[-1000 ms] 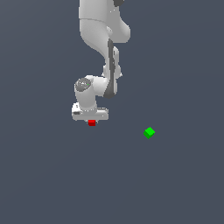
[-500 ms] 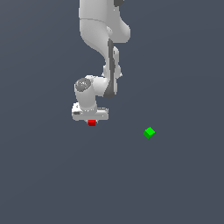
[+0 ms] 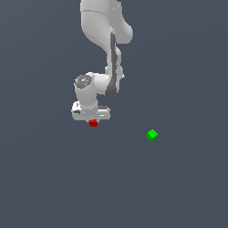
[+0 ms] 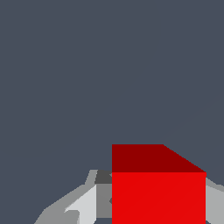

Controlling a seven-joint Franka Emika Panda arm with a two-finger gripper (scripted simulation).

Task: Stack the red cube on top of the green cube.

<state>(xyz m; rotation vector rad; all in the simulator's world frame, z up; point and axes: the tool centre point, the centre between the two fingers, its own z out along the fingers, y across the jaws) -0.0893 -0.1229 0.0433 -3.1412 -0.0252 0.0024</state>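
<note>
My pincer (image 3: 92, 121) sits closed on the red cube (image 3: 93, 123), which fills the space between the fingers in the wrist view. Green cube (image 3: 152, 135) lies on the surface well apart, toward the exterior view's right and slightly lower in frame. I judge the carry must run that way.

Flat, even light fills both views, with no glare and no cast shadows on the dull slate-grey floor (image 3: 187, 187). Edges are crisp but jagged, typical low-resolution rendering. The red cube (image 4: 158, 192) shows a darker upper face and a brighter near face. The white arm (image 3: 104, 26) shades softly to grey.
</note>
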